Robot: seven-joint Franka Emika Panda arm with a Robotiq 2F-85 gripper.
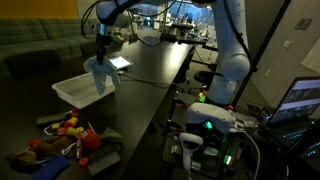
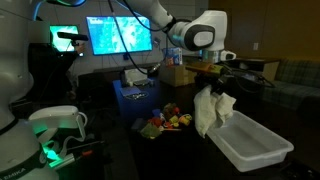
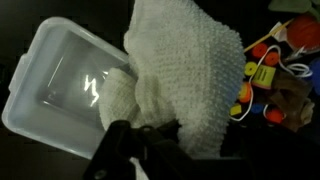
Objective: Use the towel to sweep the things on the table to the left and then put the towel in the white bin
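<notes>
Clearly the claw [image 2: 216, 86] is clamped on the towel [image 2: 207, 110], which hangs over one end of the white bin [image 2: 262, 151]. I'd centre it above the bin's hollow before releasing, so no fold drapes over the rim.

We see a white towel [image 3: 185, 70] with a nubby, woven texture. It hangs in loose folds, pinched at its top by the gripper [image 3: 148, 132], and dangles over one end of the white bin [image 3: 55, 85]. In an exterior view its lower end [image 2: 207, 128] comes close to the bin's rim, though we cannot tell if they touch. The bin is a shallow rectangular plastic tub with rounded corners, sitting upright (a streak of light shines on its glossy floor). Beside it lies a bunched heap of small toys [image 3: 268, 72], red, orange and yellow among them.
</notes>
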